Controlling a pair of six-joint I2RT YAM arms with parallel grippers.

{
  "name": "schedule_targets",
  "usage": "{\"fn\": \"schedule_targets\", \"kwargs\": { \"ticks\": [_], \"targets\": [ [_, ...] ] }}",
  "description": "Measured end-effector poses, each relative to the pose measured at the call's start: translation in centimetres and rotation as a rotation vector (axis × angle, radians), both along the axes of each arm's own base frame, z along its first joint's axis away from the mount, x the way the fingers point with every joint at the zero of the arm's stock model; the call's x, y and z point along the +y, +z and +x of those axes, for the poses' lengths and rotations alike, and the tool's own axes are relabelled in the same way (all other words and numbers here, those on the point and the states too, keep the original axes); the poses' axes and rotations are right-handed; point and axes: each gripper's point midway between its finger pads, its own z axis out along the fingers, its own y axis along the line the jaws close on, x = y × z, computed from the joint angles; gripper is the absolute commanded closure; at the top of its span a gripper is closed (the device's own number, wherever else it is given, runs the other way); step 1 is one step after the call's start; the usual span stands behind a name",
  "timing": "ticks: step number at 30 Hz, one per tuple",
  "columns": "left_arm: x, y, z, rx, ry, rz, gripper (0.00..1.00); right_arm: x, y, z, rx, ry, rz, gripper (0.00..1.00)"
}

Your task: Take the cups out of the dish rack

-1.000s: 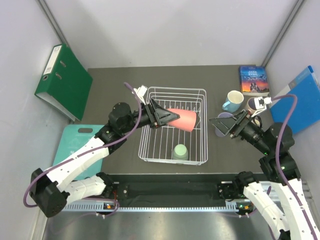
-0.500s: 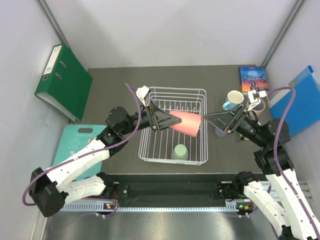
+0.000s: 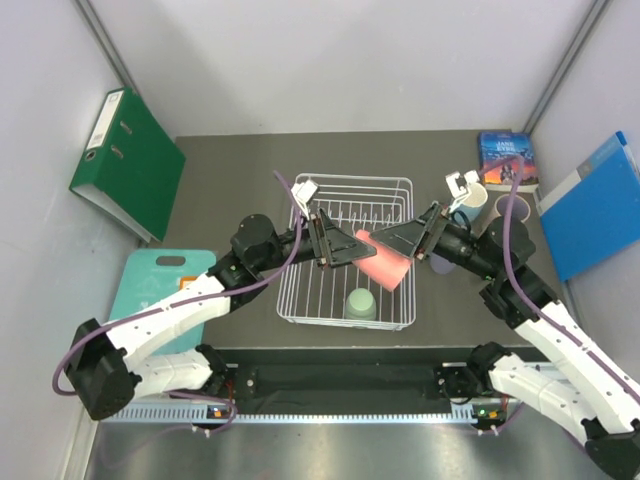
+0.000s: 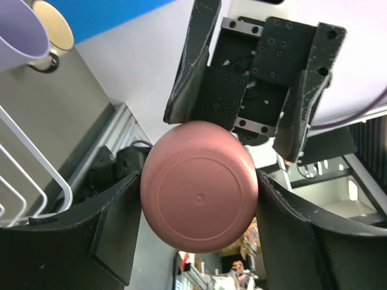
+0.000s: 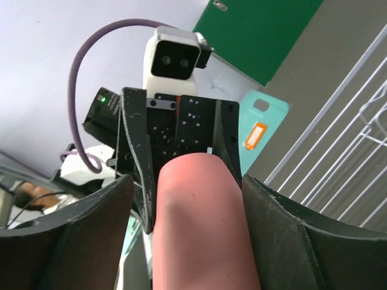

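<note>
The white wire dish rack (image 3: 291,300) stands mid-table with a sage green cup (image 3: 361,303) upside down at its front. My left gripper (image 3: 356,248) is shut on the pink cup (image 3: 386,264) and holds it on its side above the rack; the left wrist view shows its base (image 4: 199,187) between the fingers. My right gripper (image 3: 384,240) is open and straddles the same cup (image 5: 199,235) from the right, with a gap on one side only. The light blue cup (image 3: 468,202) stands right of the rack. The lavender cup (image 4: 21,36) and cream cup (image 4: 55,27) show in the left wrist view.
A green binder (image 3: 125,160) leans at the back left. A teal cutting board (image 3: 150,285) lies at the front left. A book (image 3: 508,158) and a blue folder (image 3: 590,200) sit at the right wall.
My right gripper has swung left from beside the cups on the table to around the pink cup. My left gripper has carried the pink cup a little to the right.
</note>
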Motion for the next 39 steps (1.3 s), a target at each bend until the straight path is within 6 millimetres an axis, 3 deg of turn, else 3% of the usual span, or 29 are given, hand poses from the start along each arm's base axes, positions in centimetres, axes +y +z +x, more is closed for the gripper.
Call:
{"fn": "schedule_targets", "kwargs": {
  "ticks": [7, 10, 16, 28, 39],
  "targets": [
    [0.0, -0.8, 1.6, -0.060, 0.106, 0.101, 1.00, -1.6, 1.8, 0.6, -0.058, -0.121, -0.058, 0.23],
    [1.5, -1.1, 3.4, -0.073, 0.210, 0.143, 1.00, -2.3, 3.2, 0.2, -0.093, -0.146, -0.043, 0.24],
    [4.3, 0.0, 6.4, -0.101, 0.386, 0.141, 1.00, -2.8, 4.0, -0.4, -0.111, -0.151, -0.017, 0.25],
    [4.1, 0.3, 6.9, -0.077, 0.396, 0.117, 1.00, -1.1, 1.4, 0.4, -0.033, -0.092, -0.047, 0.25],
    [5.0, 0.9, 7.7, -0.090, 0.465, 0.148, 1.00, -1.7, 0.4, 0.8, -0.043, -0.130, -0.109, 0.25]
  ]
}}
